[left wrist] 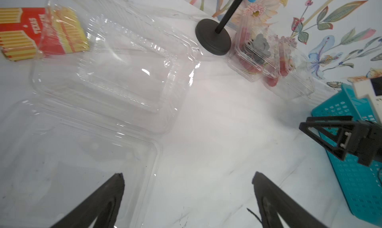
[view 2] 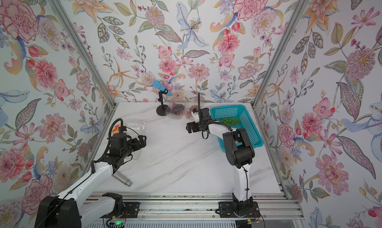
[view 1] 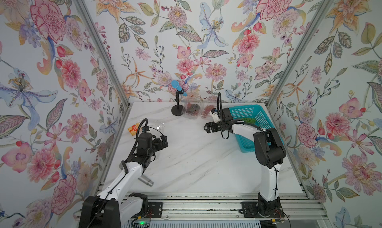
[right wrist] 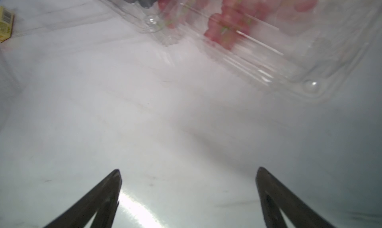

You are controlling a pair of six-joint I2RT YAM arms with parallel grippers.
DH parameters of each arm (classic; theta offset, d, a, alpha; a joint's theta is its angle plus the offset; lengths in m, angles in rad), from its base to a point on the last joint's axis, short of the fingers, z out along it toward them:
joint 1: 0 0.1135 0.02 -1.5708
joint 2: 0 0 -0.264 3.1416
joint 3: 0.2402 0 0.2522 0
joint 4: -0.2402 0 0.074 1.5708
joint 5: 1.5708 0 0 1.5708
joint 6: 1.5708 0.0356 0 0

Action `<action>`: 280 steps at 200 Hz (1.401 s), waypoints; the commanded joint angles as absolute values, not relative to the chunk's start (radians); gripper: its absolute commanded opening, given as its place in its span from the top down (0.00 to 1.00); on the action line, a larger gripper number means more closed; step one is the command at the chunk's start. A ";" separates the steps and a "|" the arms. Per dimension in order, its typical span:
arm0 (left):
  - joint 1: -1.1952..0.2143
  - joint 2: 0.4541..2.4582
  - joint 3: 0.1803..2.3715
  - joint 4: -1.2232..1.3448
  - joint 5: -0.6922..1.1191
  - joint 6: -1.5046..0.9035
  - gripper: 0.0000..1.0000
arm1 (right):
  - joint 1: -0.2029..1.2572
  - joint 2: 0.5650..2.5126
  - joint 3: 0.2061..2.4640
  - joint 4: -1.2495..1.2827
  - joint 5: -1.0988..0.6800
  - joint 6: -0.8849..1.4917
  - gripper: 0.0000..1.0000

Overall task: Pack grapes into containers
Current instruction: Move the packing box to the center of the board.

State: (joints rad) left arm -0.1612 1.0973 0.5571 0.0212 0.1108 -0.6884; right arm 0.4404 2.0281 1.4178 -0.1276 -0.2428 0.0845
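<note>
Green grapes lie in the teal basket. At the back of the table stand two shut clear containers side by side, one with dark grapes and one with red-pink grapes. A third clear container lies open and empty at the left. My left gripper hovers open well above its right edge. Open too, my right gripper hangs above bare table in front of the red-grape container, with nothing in it.
A blue microphone on a black stand is left of the shut containers. A red and yellow box lies to the left of the open container. A metal cylinder rests under the left arm.
</note>
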 commanded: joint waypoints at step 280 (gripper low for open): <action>-0.375 1.848 0.792 0.746 0.266 -0.900 0.00 | 0.410 1.462 0.943 -0.041 -0.336 0.234 0.00</action>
